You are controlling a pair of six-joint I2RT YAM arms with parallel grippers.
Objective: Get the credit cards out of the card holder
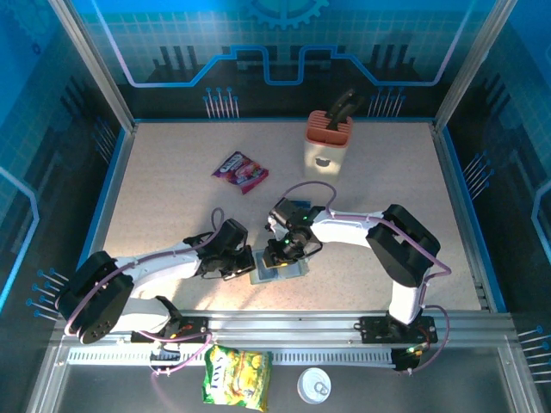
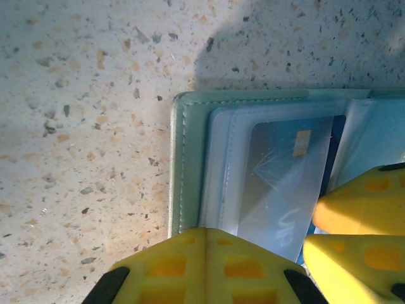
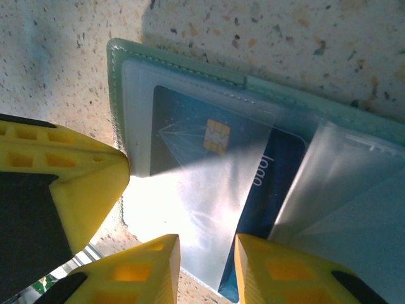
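Plastic this thin, stiff and slick we judge best pinched by its exposed edge: the blue credit card point(image 3: 190, 152) sits pocketed in the open card holder point(image 1: 277, 262) at the desk's point(image 1: 172, 198) near middle, right fingers point(image 3: 136, 275) slightly parted over it, left fingers point(image 2: 164, 272) clenched on the holder's left edge.

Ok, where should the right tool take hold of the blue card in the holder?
Probably the blue card's bare strip past the clear sleeve, approached low from the card holder's fold side: the sleeve covers the rest, and the right tool is open close by.
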